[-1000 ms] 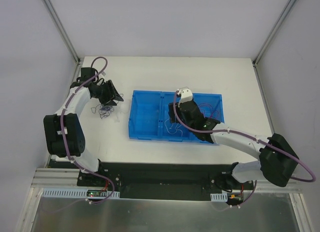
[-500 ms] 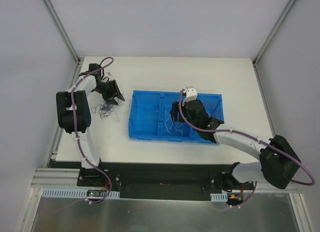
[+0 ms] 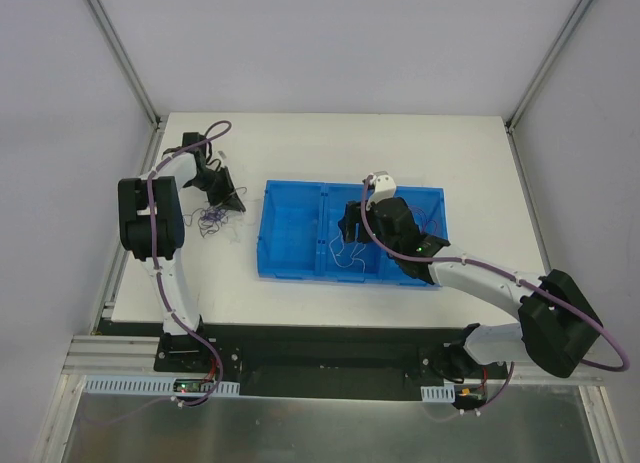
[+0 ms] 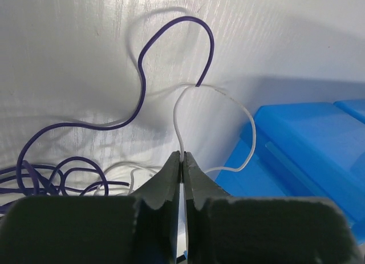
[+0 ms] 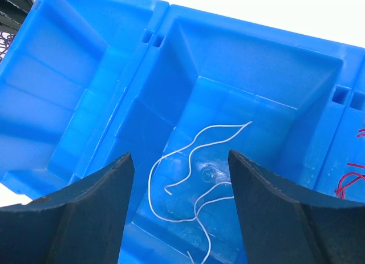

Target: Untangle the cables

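The left gripper [image 4: 182, 159] has its fingers pressed together, pinching a white cable [image 4: 178, 113] that rises from the tips and arcs over towards the blue tray [image 3: 300, 185]. A purple cable [image 4: 141, 76] curls beside it on the table [image 3: 330, 148] and runs down into a loose clump [image 3: 210, 221] of purple loops with a little white among them. The clump lies just left of the tray, near the gripper.

The right gripper [image 5: 179, 155] hangs over the tray's middle compartment with its fingers wide apart, holding nothing. In that compartment lie thin white cables [image 5: 219, 127], curled on the floor. Red cables [image 5: 349, 181] show at the edge of the compartment to the right.

No lettering on the tray, the arms or the small boards at the near edge is large enough to read.

The table is plain matt white. Pale grey walls [image 3: 330, 43] close it in on three sides, with slim metal posts [image 3: 120, 53] slanting up at the far corners. A black plate [image 3: 320, 343] carries the arm bases along the near edge.
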Available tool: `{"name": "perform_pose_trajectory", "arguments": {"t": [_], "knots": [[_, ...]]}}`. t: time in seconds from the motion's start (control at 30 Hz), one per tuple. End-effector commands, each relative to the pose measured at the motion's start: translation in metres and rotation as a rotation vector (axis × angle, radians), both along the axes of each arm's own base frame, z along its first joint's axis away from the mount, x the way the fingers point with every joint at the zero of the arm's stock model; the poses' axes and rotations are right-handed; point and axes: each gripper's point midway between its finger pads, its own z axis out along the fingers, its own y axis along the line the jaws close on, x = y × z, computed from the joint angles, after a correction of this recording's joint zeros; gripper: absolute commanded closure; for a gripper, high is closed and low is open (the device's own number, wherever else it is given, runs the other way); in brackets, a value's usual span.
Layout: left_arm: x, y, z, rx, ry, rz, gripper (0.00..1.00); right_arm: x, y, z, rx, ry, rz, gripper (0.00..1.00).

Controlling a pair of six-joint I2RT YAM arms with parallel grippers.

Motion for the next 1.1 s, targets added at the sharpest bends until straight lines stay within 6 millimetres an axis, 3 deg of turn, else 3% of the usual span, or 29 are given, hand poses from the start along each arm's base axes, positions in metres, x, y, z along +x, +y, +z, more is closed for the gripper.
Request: {"name": "perform_pose_trajectory", "arguments": {"t": [0.0,0.1,0.3,0.63,0.8,0.93,1.07], "knots": [[0.004,0.004,0.023,0.005,-0.071,0.002,1.00,0.006,0.004,0.018,0.048,-0.043,-0.003,0.30],[0.003,0.008,0.061,0.047,-0.170,0.018,1.00,0.006,0.004,0.016,0.037,-0.041,-0.002,0.30],[-0.026,0.024,0.141,0.159,-0.387,0.106,1.00,0.009,-0.006,0.016,0.001,-0.059,-0.037,0.30],[-0.070,0.040,0.320,0.227,-0.845,0.242,1.00,0.011,-0.002,0.010,-0.004,-0.049,-0.030,0.30],[-0.091,0.046,0.380,0.241,-0.998,0.319,1.00,0.011,-0.003,0.011,-0.015,-0.058,-0.025,0.30],[-0.109,0.035,0.422,0.176,-1.096,0.319,1.00,0.011,-0.003,0.013,-0.018,-0.077,-0.019,0.30],[-0.131,0.000,0.450,-0.015,-1.145,0.216,1.00,0.011,-0.006,0.019,-0.013,-0.104,-0.031,0.30]]}}
